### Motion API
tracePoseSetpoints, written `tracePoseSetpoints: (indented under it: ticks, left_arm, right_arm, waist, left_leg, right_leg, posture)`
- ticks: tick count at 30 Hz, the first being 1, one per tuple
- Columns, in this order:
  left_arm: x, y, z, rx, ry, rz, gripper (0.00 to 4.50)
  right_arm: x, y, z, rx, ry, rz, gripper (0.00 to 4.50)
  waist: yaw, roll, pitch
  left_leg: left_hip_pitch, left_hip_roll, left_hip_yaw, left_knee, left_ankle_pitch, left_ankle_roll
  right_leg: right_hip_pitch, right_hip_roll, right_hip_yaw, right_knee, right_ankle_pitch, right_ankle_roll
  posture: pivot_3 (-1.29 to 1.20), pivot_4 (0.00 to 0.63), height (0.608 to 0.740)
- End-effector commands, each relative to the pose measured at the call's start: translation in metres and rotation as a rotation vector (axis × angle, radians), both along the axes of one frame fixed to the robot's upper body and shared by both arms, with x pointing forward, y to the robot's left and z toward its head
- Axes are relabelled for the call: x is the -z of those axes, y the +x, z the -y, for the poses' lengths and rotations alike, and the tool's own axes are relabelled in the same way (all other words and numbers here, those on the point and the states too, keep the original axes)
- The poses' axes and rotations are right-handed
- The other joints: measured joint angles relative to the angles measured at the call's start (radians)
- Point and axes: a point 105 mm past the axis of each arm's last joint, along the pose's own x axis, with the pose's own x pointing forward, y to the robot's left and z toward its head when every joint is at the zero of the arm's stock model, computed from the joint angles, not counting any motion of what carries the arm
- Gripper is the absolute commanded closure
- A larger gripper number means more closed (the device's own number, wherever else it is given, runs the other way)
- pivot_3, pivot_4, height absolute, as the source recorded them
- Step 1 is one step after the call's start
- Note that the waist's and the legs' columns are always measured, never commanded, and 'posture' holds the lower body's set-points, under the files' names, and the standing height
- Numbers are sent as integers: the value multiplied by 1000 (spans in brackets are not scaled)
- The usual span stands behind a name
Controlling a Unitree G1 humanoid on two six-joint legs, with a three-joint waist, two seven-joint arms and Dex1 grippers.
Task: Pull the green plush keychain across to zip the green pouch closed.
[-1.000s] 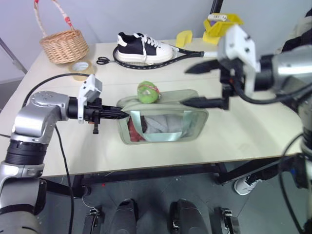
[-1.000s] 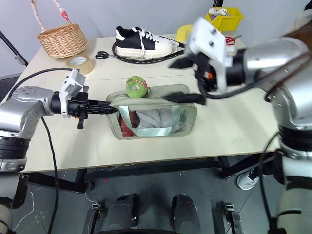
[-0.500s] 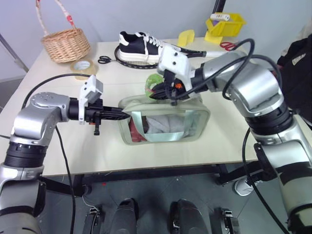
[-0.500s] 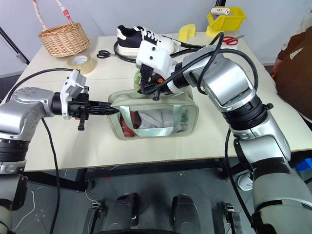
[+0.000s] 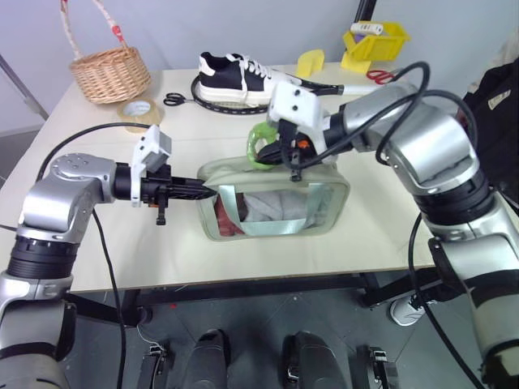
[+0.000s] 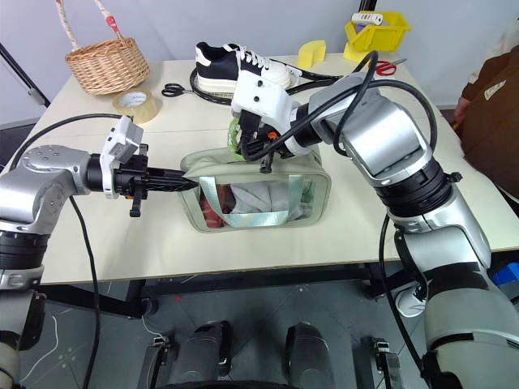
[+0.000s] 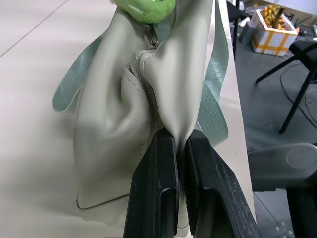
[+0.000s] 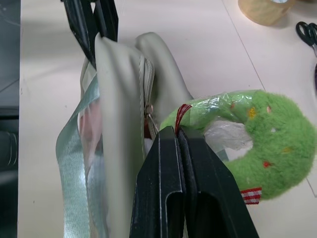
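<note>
Since a second ago your right gripper [image 8: 179,136] has swung in from above the table's right side, jaws wide then, and now sits pressed shut on the lime-green fuzzy ring-shaped plush keychain [image 5: 261,144] at the pouch's upper left edge. That keychain is in about the same place at the pouch top as half a second ago. Your left gripper [image 5: 203,190] has not shifted; its black fingers [image 7: 158,188] remain pinched closed on the left end of the pale sage-green boxy pouch with the clear window [image 5: 276,207].

Your head views place the pouch mid-table, teal straps [image 6: 251,217] facing you, with a wicker basket [image 5: 109,74], tape roll [image 5: 135,110] and black-and-white sneaker [image 5: 239,77] well behind it.

Your right wrist view adds the red-striped ribbon loop [image 8: 183,114] caught between the fingers, and clear wrapping on the plush. Your left wrist view shows the zipper seam [image 7: 148,99] running away from the pinched corner towards the keychain.
</note>
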Motion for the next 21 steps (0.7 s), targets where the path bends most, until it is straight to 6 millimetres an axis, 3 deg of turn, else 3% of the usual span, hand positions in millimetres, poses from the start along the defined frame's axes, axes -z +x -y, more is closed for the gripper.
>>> tracePoseSetpoints:
  ticks: [1,4,9,12,16,21]
  left_arm:
    - [-4,-2,1,15,17,25,4500]
    - [-4,-2,0,14,17,26,4500]
    - [-4,-2,-1,6,19,26,4500]
    - [-4,-2,-2,2,17,26,4500]
    - [-3,-3,-2,0,18,27,4500]
    - [-2,-1,-2,-2,20,29,4500]
  right_arm:
    - [-8,-2,0,-14,-10,57,3124]
    - [-5,2,1,-3,-31,62,1564]
    - [1,5,3,-11,-84,78,1564]
    - [2,11,3,9,-96,93,2367]
    - [-8,7,0,-5,-34,82,4365]
    - [-21,6,8,16,33,67,4444]
  waist:
    - [0,0,0]
    - [0,0,0]
    - [0,0,0]
    - [0,0,0]
    - [0,0,0]
    - [0,0,0]
  left_leg:
    - [0,0,0,0,0,0]
    - [0,0,0,0,0,0]
    - [0,0,0,0,0,0]
    - [0,0,0,0,0,0]
    - [0,0,0,0,0,0]
    - [0,0,0,0,0,0]
  right_leg:
    - [0,0,0,0,0,0]
    - [0,0,0,0,0,0]
    - [0,0,0,0,0,0]
    - [0,0,0,0,0,0]
    - [0,0,0,0,0,0]
    - [0,0,0,0,0,0]
  posture:
    - [0,150,740]
    - [0,150,740]
    - [0,150,740]
    - [0,150,740]
    - [0,150,740]
    - [0,150,740]
